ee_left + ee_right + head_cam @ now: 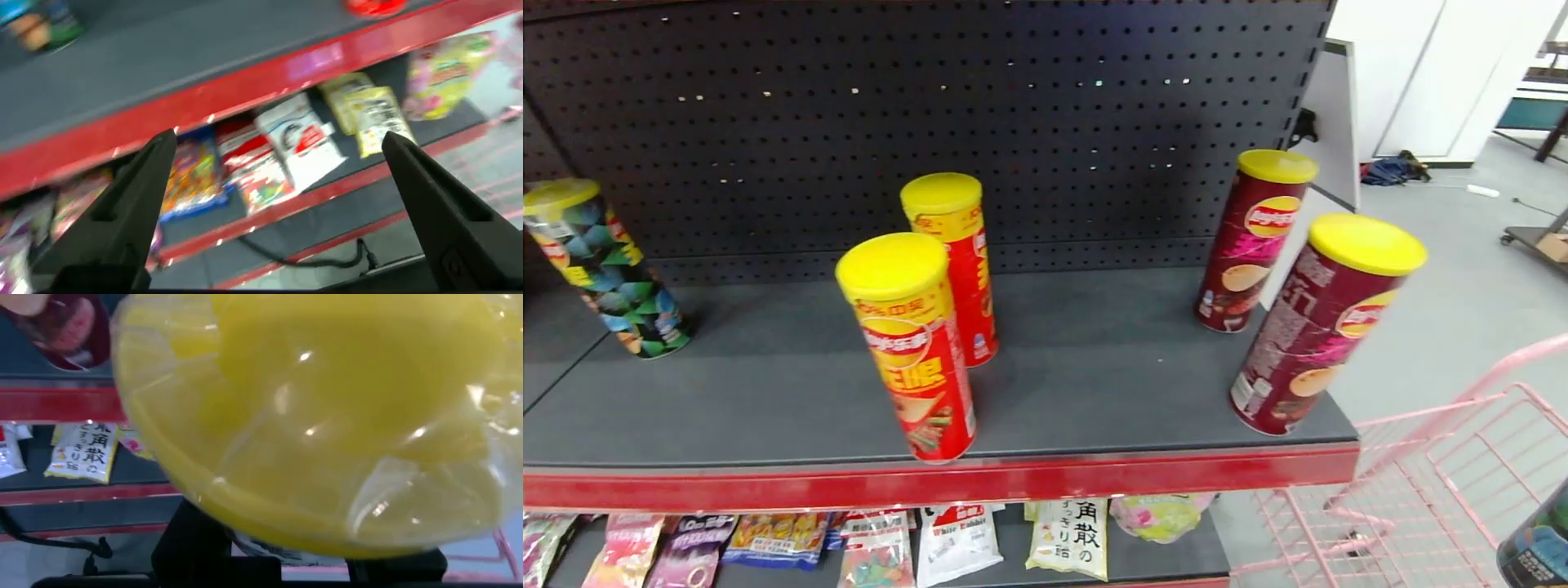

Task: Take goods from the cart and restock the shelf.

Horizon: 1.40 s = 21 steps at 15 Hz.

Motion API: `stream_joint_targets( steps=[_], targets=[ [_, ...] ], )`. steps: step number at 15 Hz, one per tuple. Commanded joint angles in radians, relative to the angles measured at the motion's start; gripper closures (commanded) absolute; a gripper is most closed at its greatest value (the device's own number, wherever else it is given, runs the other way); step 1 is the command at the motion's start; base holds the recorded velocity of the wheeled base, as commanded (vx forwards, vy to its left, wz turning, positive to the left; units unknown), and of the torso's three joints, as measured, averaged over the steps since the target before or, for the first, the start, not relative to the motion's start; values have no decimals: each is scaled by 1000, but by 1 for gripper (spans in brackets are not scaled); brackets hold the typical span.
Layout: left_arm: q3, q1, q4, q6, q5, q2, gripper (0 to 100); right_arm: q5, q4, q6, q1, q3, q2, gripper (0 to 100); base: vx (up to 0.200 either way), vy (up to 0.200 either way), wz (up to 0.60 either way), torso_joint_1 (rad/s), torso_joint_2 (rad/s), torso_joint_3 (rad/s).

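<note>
- Head view — the can [1535, 543] is showing in the lower right corner of the frame, just beside the pink cart [1462, 457]. Its long axis is standing near upright with a slight lean. The shelf [1094, 384] is lying up and to the left of it. A wide bare stretch is running between the red cans [915, 351] at centre and the maroon cans [1307, 327] at right, so I am judging the right arm the nearer one for the placing.
- Left wrist view — the left gripper [278, 204] is hanging spread wide with nothing between its fingers. It is facing the shelf's red front edge [245, 77] and the snack bags [294, 147] on the tier below, well apart from the can.
- Right wrist view — the yellow lid [327, 416] is crowding the centre of the frame, directly in front of the right gripper [302, 539]. The lid is covering the jaws, yet with the can sitting this close I am taking them as clamped on its body. The red front edge is crossing the left side of the frame beyond the lid, so the can is facing the shelf.
</note>
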Motion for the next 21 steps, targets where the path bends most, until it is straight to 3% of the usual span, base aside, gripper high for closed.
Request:
stream_joint_targets(
  steps=[1, 4, 8, 10, 21],
  targets=[
    [19, 0, 1, 45, 65, -5, 0, 0, -24, 5, -3, 30, -31, 100, 0, 0, 0, 0, 0, 0],
    [23, 0, 1, 62, 96, -5, 0, 0, -27, 5, -3, 75, -90, 100, 0, 0, 0, 0, 0, 0],
    [33, 0, 1, 65, 97, -18, 0, -1, -24, 3, -2, 107, -130, 100, -150, 0, 0, 7, 3, 1],
    [33, 0, 1, 84, 97, -26, 0, -1, -25, 2, -3, 115, -133, 100, 0, 0, 0, 0, 0, 0],
    [37, 0, 1, 84, 94, -41, 0, 0, -25, 0, 0, 144, -165, 100, 0, 200, 0, 4, 0, 2]
  ],
)
